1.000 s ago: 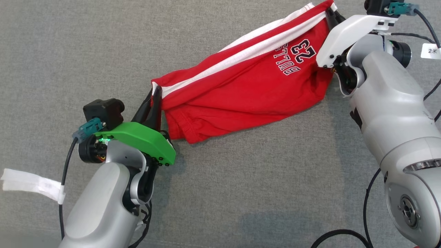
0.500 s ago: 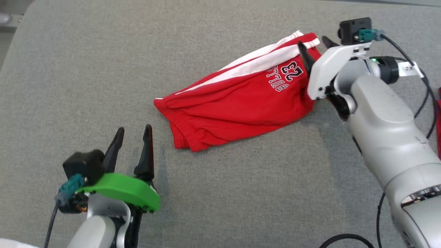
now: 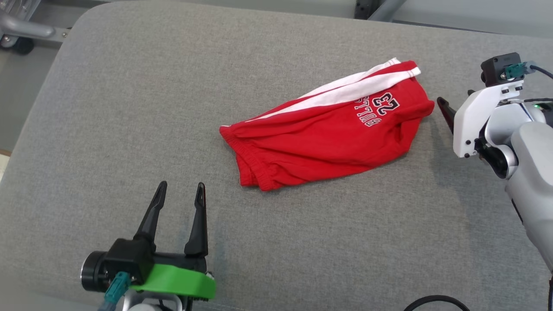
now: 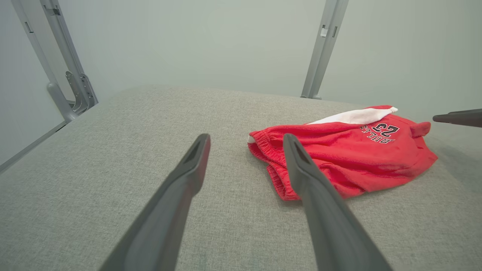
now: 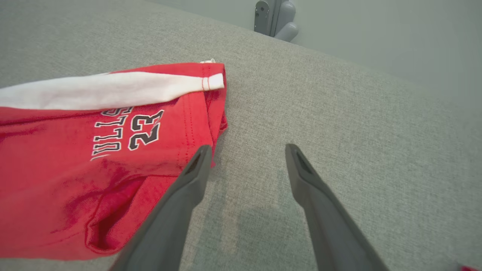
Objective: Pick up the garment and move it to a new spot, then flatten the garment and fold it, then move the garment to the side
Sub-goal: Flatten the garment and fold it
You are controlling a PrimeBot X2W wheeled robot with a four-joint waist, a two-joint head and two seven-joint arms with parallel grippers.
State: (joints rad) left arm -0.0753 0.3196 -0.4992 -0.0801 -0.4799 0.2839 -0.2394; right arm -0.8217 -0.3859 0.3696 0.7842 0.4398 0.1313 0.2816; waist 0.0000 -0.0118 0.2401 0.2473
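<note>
Left claw: I see my left gripper (image 3: 182, 185) spread wide with nothing in it. Its two dark fingers (image 3: 152, 214) point at the far edge of the grey cushion (image 3: 129, 108).
Left claw place: It hangs over the left part of the cushion, close to me. A green cover (image 3: 177, 280) sits behind the fingers.
Right claw: My right gripper (image 5: 248, 147) is spread wide too, and I see nothing between its fingers.
Right claw place: It is by the cushion's right side, just beside the leg end of the shorts. From my head camera I see a thin gap between them.
Garment: The red shorts (image 3: 328, 134) lie on the cushion, right of its middle. No claw holds them.
How it lies: The shorts are folded over on themselves. The stretchy waist end points at my left claw, with bare cushion between them. The leg end points to the right side.
Marks: I can read white stripes (image 3: 345, 88) along the far side, and "BULLS 23" (image 3: 380, 110) near the leg end.
Around: Grey metal posts (image 4: 324, 49) stand past the far edge.
</note>
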